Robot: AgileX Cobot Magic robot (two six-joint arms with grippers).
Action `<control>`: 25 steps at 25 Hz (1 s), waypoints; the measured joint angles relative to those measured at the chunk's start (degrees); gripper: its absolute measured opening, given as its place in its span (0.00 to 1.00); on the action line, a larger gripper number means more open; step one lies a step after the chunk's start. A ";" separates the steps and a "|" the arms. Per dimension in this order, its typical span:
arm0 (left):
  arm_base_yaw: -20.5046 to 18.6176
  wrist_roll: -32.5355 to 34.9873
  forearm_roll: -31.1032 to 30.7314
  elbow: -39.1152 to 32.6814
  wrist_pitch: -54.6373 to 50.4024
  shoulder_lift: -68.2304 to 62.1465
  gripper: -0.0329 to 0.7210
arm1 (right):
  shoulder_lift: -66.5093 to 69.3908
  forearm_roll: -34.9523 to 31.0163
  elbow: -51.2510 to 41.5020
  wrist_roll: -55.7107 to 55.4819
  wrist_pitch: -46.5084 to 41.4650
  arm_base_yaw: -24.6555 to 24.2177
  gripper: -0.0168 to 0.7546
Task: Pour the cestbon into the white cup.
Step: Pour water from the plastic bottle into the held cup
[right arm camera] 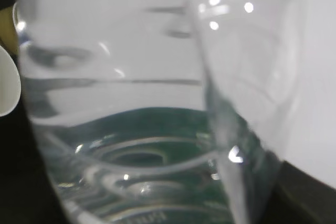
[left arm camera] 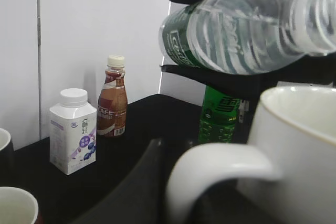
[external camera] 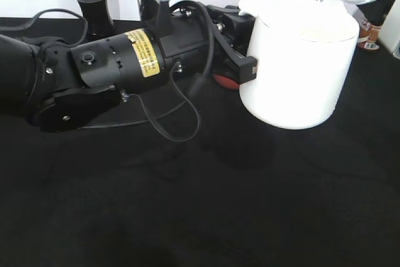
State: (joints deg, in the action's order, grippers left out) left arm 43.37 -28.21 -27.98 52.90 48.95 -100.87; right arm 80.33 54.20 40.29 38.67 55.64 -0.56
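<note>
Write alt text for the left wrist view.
A tilted clear water bottle, held by black gripper fingers, hangs over a white cup. Behind stand a brown drink bottle, a white carton and a green bottle.

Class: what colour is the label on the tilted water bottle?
Dark green with white print on the water bottle, clearest in the left wrist view.
</note>
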 joint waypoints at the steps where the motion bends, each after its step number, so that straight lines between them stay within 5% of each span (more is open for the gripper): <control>1: 0.00 0.00 0.00 0.00 0.00 0.00 0.14 | 0.00 0.00 0.00 1.18 0.00 0.00 0.67; 25: 0.00 0.00 -0.39 0.00 -0.46 0.00 0.14 | -0.05 -3.49 1.75 14.61 3.35 0.00 0.67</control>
State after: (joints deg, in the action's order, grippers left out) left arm 43.37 -28.21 -28.37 52.90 48.50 -100.87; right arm 80.28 50.71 42.04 53.27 58.99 -0.56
